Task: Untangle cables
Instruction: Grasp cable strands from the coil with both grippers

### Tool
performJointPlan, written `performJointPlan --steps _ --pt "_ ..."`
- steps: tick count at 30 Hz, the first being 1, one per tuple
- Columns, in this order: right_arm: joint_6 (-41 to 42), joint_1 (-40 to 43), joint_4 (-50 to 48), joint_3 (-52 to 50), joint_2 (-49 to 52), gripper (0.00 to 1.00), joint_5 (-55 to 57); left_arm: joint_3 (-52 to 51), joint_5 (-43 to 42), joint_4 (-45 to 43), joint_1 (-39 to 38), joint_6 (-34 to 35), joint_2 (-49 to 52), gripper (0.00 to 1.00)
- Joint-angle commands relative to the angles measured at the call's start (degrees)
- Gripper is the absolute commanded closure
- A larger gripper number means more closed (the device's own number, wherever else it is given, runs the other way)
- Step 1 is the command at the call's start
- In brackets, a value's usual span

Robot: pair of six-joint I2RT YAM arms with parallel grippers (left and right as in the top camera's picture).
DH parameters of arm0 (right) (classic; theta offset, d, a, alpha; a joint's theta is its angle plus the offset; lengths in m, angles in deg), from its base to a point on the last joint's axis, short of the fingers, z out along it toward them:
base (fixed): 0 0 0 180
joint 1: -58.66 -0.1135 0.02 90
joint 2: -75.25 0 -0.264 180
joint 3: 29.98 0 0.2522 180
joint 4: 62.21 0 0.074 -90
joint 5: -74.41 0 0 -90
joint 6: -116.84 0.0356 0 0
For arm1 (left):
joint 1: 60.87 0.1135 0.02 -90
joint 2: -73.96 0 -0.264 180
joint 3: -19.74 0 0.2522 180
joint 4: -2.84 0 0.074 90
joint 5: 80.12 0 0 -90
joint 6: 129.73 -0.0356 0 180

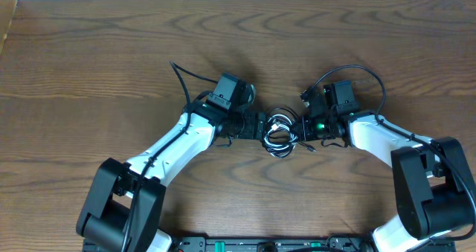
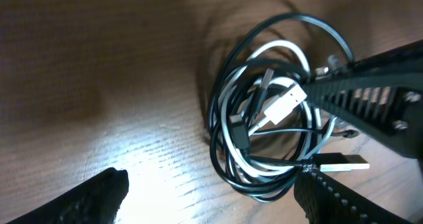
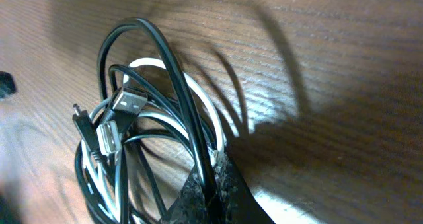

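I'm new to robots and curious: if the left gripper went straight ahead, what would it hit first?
Probably the tangled cables, lying right ahead of the left gripper; depth is unclear, but nothing shows between.

The overhead camera hangs high above the desk and looks straight down. The far edge lies at the top of its frame, and both arms reach in from the near edge. The left wrist camera sits low and close near the desk's middle, facing the right edge, and looks past its own fingers at the cables. The right wrist camera is closer yet and faces the left edge. All three views share the cables, and the left wrist view also catches the right gripper.
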Motion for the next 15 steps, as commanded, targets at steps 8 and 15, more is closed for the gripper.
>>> performJointPlan --steps 8,15 --pt "4.07 -1.97 -0.04 0.00 0.72 0.99 -6.47 -2.05 0.33 0.31 -1.53 0.11 1.97 0.41" --pt "4.81 -3.98 -0.66 0.00 0.72 0.99 -5.81 -2.05 0.35 0.33 -6.14 1.05 7.45 0.49"
